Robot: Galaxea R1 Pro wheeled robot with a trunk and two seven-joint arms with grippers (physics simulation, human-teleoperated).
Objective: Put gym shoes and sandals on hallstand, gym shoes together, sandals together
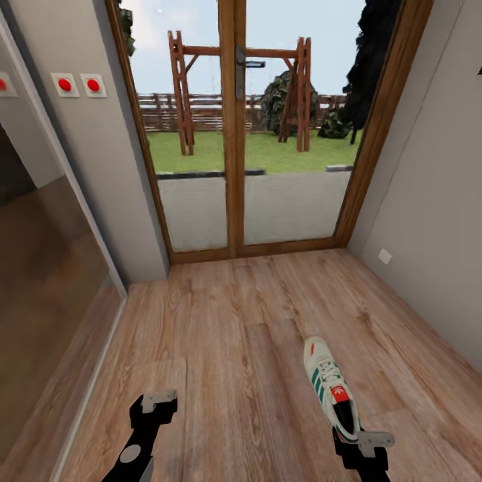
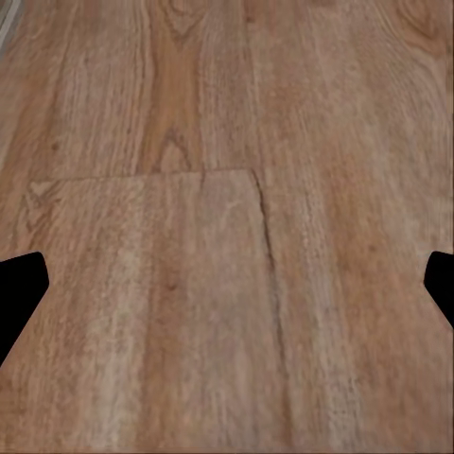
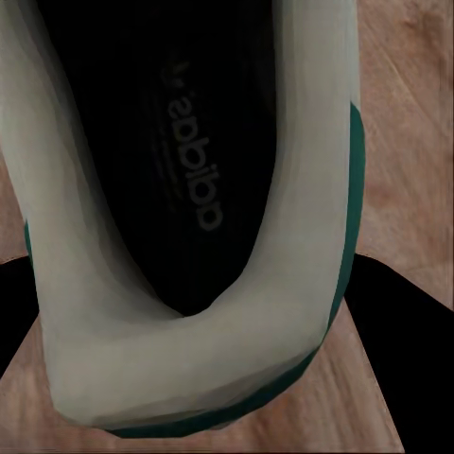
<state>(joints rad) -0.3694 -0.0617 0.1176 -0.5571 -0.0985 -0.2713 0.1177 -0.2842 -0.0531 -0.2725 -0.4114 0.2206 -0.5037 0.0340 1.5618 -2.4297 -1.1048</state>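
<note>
One gym shoe (image 1: 329,388): white upper, green side stripes, red tongue tab, dark insole. Long axis runs toward the glass door (image 1: 234,127), toe leading, heel at the right gripper (image 1: 365,447). Heel collar sits between the spread fingers; contact unclear, possibly held. Shoe over corridor floor (image 1: 234,321), right of centre. Left gripper (image 1: 155,400) spread, empty.

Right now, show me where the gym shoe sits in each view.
Head view: gym shoe low and right of centre, toe toward the glass door.
Left wrist view: not in it, just corridor floor.
Right wrist view: heel opening up close.
Shared landmark: the wood planks.
</note>
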